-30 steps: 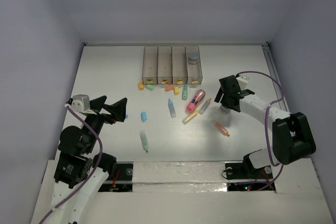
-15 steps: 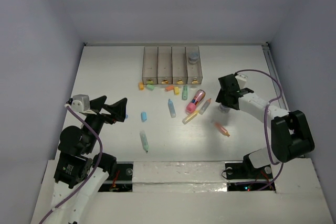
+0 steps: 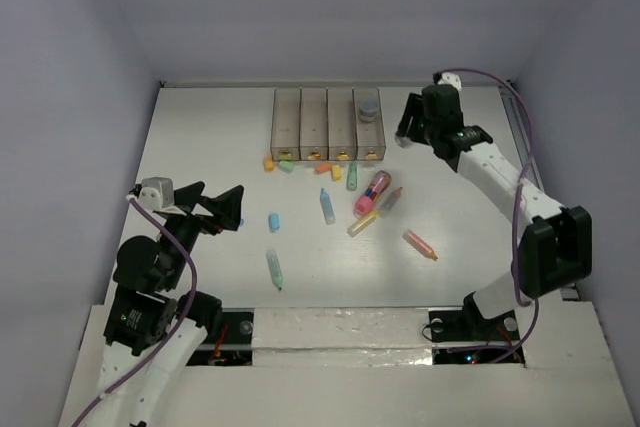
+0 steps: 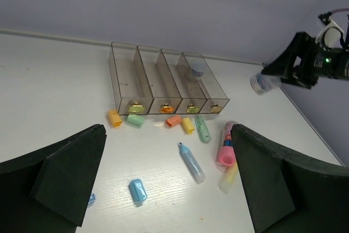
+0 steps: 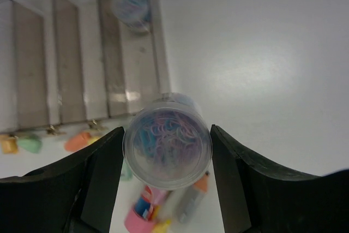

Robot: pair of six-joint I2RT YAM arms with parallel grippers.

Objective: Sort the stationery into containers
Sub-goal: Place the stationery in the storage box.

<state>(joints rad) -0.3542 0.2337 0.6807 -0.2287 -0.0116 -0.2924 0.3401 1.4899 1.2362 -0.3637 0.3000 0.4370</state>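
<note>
From above, the white bench (image 3: 200, 127) carries a row of four narrow, clear, brown-tinted plastic bins (image 3: 314, 125) at the middle of its far edge. A small round grey-blue tub (image 3: 368, 107) sits at the far end of the bin nearest the right edge. The right hand (image 3: 412, 129) hangs just beside that bin, toward the far right corner; what it carries cannot be made out here. Loose across the middle of the bench lie a fat pink marker (image 3: 372, 192), a pale blue marker (image 3: 327, 207), a yellow marker (image 3: 362, 224) and an orange marker (image 3: 421, 245). A green marker (image 3: 274, 268) lies closer to the near edge, and short coloured caps (image 3: 268, 162) lie by the bins' near ends. The left hand (image 3: 220, 195) is raised by the left edge, gaping wide with nothing in it. The left wrist camera shows its two black fingers (image 4: 60, 178) far apart at the bottom corners. At the upper right, the right hand is clamped on a small clear round plastic tub (image 4: 263, 83), lifted off the bench. The right wrist camera looks straight at that tub, gripped between both fingers and filled with a tangle of pink and blue loops. In that view it overlaps the near end of the rightmost bin.
</note>
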